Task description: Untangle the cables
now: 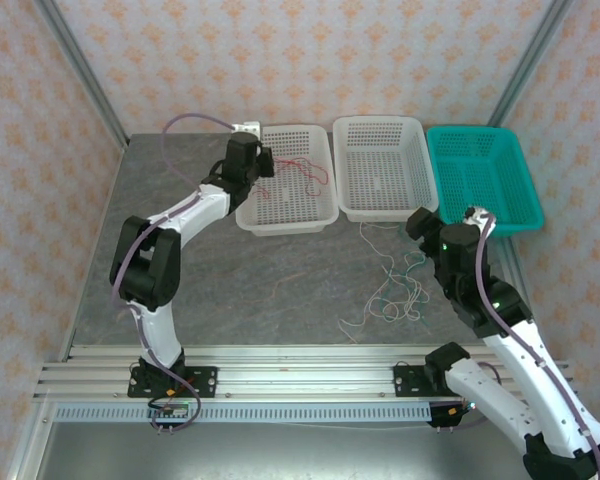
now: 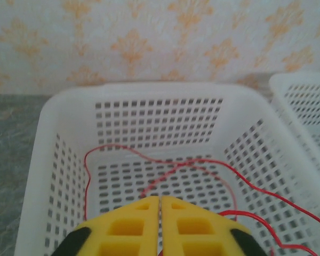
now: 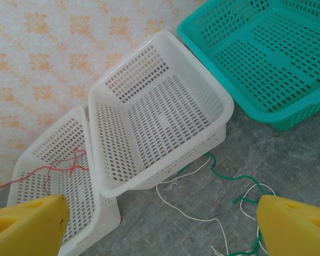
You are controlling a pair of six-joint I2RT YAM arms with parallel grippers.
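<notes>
Red cable (image 1: 298, 170) in the left white basket (image 1: 285, 222); white cable (image 3: 192, 216) and green cable (image 3: 224, 176) knotted on the counter (image 1: 260, 290).

Left jaws hang above the left edge of the left white basket, drawn almost together with only a slit between. Whether they pinch the red cable cannot be told; it sprawls across the basket floor, apparently its sorting place. Middle white basket (image 1: 385, 212) and teal basket (image 1: 525, 222), far right, stand empty, probably awaiting the white cable and green cable, which lie tangled just near of the middle basket. Right jaws, spread wide and grasping nothing, hover over that clump, seemingly ready to pick.
</notes>
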